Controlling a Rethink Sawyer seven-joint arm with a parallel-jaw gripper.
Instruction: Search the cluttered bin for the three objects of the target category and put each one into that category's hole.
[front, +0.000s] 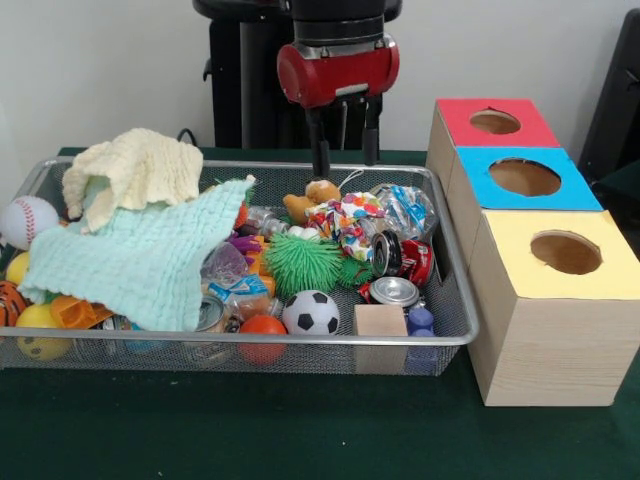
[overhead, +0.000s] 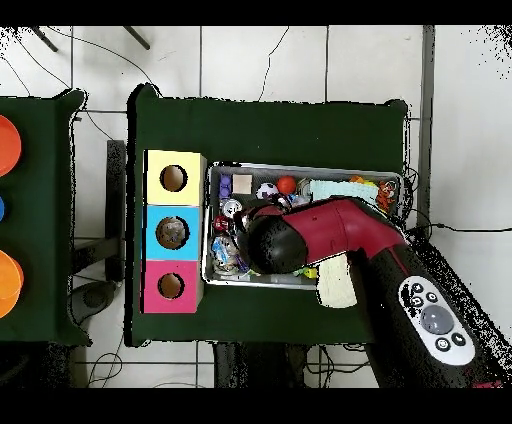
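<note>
The crushed cans (front: 402, 268) lay in the bin's (front: 455, 300) corner nearest the boxes (front: 545, 300). The hand (front: 345, 150) hovered open and empty above the clutter, so searching seemed underway; next it needed lowering onto a target.

Three boxes (front: 545, 260) stand just right of the bin (front: 440, 340), cloths (front: 150, 240) heaped inside left.
</note>
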